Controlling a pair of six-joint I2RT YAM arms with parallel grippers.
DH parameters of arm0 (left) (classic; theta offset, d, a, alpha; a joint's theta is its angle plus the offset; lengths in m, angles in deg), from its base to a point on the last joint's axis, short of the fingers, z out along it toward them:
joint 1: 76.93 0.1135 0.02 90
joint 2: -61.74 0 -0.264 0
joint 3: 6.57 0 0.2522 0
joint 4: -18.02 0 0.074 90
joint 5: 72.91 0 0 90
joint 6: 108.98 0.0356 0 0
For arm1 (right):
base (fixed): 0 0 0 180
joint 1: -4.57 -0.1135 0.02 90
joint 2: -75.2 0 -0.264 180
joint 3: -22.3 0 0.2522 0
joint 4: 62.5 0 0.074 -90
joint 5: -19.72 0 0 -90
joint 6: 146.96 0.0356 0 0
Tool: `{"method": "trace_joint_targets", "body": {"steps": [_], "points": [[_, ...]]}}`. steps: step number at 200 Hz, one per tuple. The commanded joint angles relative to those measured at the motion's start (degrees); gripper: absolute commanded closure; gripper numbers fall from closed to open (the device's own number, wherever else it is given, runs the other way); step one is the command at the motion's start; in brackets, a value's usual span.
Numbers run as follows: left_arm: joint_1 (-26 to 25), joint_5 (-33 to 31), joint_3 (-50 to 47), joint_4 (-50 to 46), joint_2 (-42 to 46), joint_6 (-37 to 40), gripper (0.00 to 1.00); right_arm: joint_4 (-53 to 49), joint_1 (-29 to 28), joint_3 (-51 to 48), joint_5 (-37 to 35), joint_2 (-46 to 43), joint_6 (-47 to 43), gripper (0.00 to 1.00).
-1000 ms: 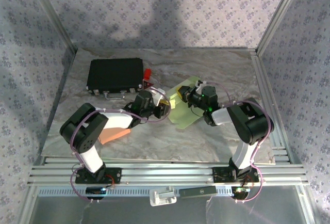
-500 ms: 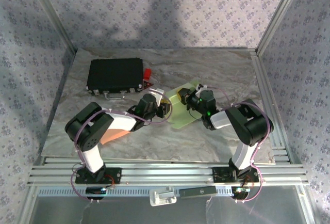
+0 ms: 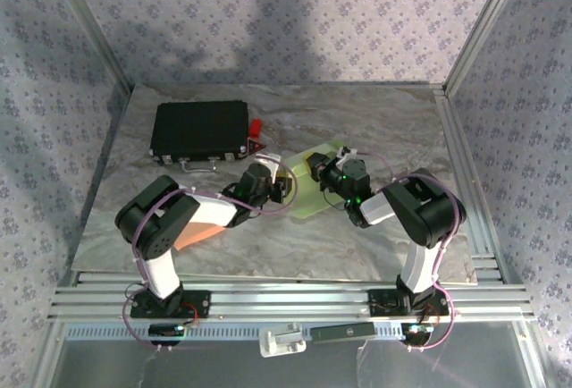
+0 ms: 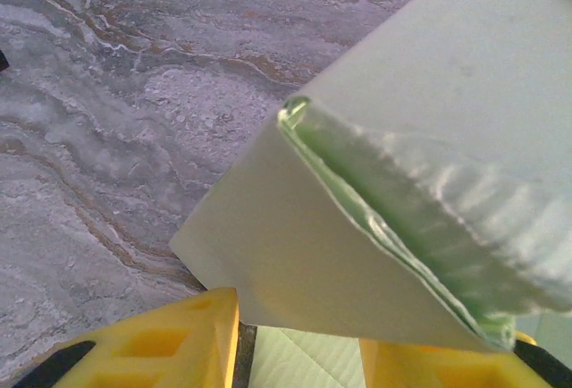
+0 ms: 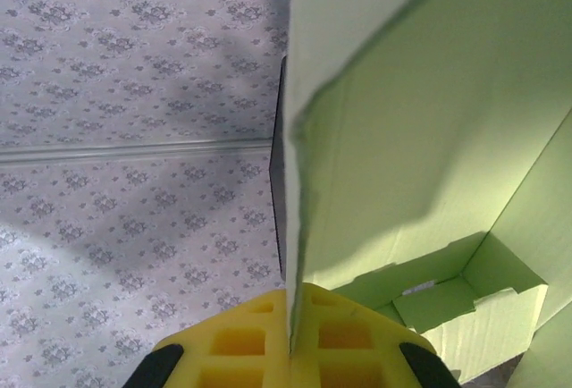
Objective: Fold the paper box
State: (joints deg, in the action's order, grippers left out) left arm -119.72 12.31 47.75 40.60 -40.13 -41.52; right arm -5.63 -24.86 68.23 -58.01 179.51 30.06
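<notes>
The pale green paper box point(image 3: 308, 198) lies partly folded at the table's middle, between my two grippers. My left gripper point(image 3: 286, 187) is at its left side. In the left wrist view a folded panel of the box point(image 4: 402, 138) slants over the left gripper point(image 4: 299, 339), whose yellow fingers point(image 4: 170, 343) stand apart with green card in the gap between them. My right gripper point(image 3: 319, 172) is at the box's upper edge. In the right wrist view the gripper point(image 5: 295, 316) is shut on the thin edge of an upright box wall point(image 5: 429, 120), and the box's open inside shows to the right.
A black case point(image 3: 198, 130) with a small red item point(image 3: 256, 127) beside it lies at the back left. An orange object point(image 3: 192, 234) sits under my left arm. Metal frame posts and patterned walls bound the table point(image 3: 375, 120).
My right gripper has stayed in place on the box wall. The left gripper has barely moved. The box looks more drawn together.
</notes>
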Motion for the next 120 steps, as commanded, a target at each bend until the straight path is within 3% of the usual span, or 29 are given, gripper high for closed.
{"method": "trace_joint_targets", "body": {"steps": [1, 59, 120], "points": [[1.67, -0.68, 0.92, 1.59, -0.7, -1.72, 0.62, -0.47, -1.11, 1.46, -1.01, 1.81, -2.46, 1.0], [4.12, 1.85, 1.94, 0.35, -0.7, -4.48, 0.64, 4.37, -2.62, 2.71, -3.28, 5.53, -6.82, 1.0], [4.97, 2.98, 2.46, -0.88, -0.22, -4.18, 0.7, 3.89, -4.04, 4.36, -7.06, 6.56, -4.24, 1.0]]}}
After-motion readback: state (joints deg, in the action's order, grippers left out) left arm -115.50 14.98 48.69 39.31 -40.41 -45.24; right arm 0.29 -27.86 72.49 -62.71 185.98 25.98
